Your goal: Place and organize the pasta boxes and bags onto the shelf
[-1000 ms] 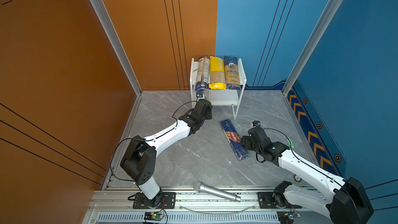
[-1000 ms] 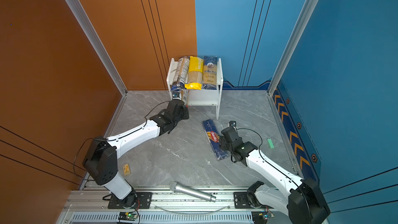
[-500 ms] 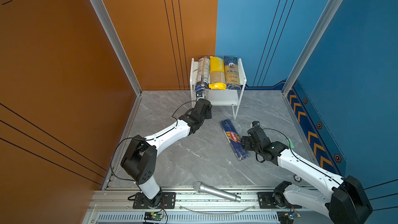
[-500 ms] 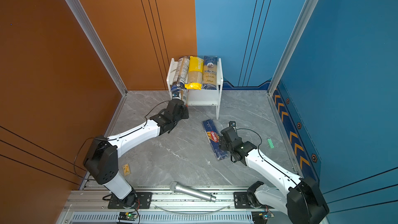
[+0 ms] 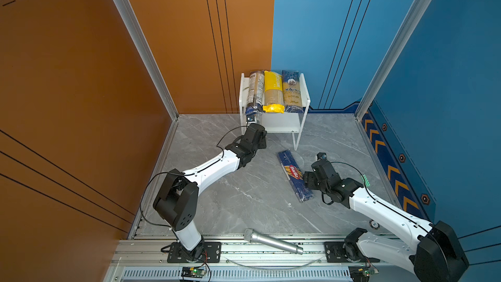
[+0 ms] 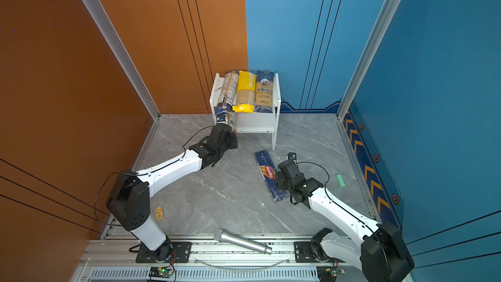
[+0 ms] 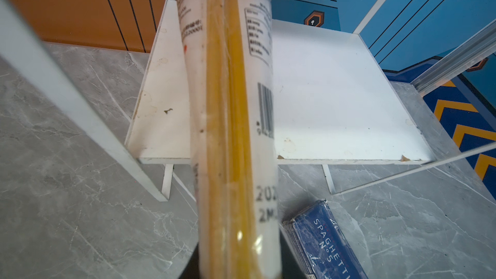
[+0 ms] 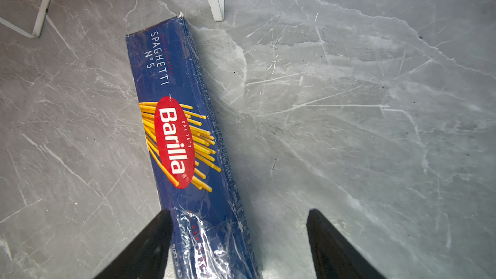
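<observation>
Hardly anything has moved: left gripper [image 5: 254,124] stays clenched on a pale spaghetti pack [image 7: 233,130], feeding it onto the lower shelf board [image 7: 335,89], likely because three packs [image 5: 273,90] crowd the top. Right gripper [image 8: 239,212] gapes astride the Barilla box [image 8: 171,89], near-right on the floor [image 8: 349,103].

I count five pasta packs: a clear pack [image 5: 254,90], a yellow pack [image 5: 273,92], an Ankara pack [image 5: 291,92], a barcoded pack [image 7: 233,130] and a Barilla box [image 5: 295,176]. Then one two-tier shelf [image 5: 282,124]. One silver microphone [image 5: 272,241]. One small green piece [image 5: 365,180], one yellow tag [image 6: 159,213].
</observation>
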{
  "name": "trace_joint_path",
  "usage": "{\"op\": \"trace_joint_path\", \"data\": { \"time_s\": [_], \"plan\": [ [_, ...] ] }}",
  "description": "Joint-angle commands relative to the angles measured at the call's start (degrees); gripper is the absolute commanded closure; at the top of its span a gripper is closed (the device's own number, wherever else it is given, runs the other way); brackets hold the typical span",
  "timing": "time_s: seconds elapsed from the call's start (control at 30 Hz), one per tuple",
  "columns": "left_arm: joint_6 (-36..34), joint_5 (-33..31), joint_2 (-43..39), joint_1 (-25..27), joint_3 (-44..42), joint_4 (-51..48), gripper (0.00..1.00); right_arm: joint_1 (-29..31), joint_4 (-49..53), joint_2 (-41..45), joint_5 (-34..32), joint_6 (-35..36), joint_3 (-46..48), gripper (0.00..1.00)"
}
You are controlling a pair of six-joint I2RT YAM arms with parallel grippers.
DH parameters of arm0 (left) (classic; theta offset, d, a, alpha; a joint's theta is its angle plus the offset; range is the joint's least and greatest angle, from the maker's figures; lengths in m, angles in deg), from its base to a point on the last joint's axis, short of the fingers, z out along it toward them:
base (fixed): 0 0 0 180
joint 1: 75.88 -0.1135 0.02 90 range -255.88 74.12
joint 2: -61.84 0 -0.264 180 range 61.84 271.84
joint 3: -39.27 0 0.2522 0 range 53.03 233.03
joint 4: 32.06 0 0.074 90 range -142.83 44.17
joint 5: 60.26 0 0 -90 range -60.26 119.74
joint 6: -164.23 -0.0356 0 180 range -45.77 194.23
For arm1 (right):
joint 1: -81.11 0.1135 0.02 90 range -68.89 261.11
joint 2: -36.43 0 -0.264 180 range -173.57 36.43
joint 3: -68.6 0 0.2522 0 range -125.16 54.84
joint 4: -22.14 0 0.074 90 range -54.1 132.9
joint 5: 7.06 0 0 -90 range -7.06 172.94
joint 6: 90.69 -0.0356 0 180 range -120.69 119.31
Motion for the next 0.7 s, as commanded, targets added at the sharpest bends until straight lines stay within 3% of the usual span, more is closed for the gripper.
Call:
{"op": "trace_joint_path", "data": {
  "time_s": [0.0,0.67],
  "plan": [
    [-1.59,-1.64,-0.95,-0.64,4.49,10.00,0.98,-0.39,-0.54,-0.04,0.28,0.69,-1.43,0.23],
    [-0.10,-0.51,-1.04,-0.79,2.87,10.81,0.92,-0.40,-0.02,0.22,0.26,0.79,-1.71,0.23]
  ]
}}
